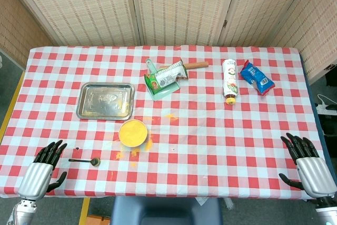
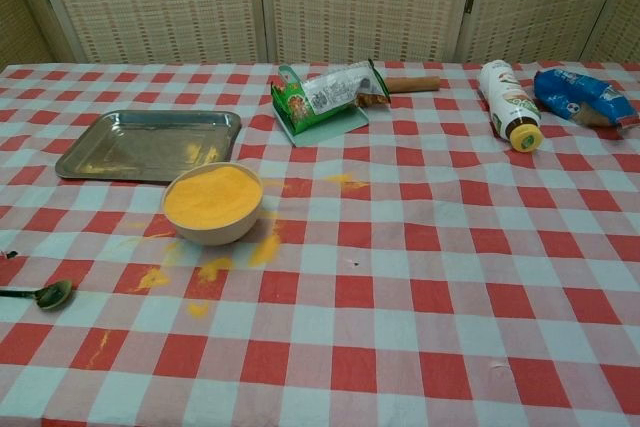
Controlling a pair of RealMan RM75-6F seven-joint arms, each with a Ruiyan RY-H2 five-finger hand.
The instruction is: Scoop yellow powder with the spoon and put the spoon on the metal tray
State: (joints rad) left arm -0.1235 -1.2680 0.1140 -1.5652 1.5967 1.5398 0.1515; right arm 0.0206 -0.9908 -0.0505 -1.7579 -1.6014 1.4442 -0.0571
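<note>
A white bowl (image 1: 133, 133) full of yellow powder (image 2: 212, 197) sits near the table's front centre-left. A small dark spoon (image 1: 84, 160) lies flat on the cloth left of the bowl, its scoop (image 2: 53, 294) pointing right. The empty metal tray (image 1: 105, 100) lies behind the bowl, also seen as the tray (image 2: 150, 143) in the chest view. My left hand (image 1: 43, 169) hovers open over the front left edge, just left of the spoon handle. My right hand (image 1: 309, 167) hovers open over the front right edge. Neither hand shows in the chest view.
Spilled yellow powder (image 2: 210, 269) dots the cloth around the bowl. Behind lie a green packet on a green board (image 1: 166, 79), a wooden-handled tool (image 1: 196, 65), a white bottle with a yellow cap (image 1: 229, 81) and a blue packet (image 1: 256, 77).
</note>
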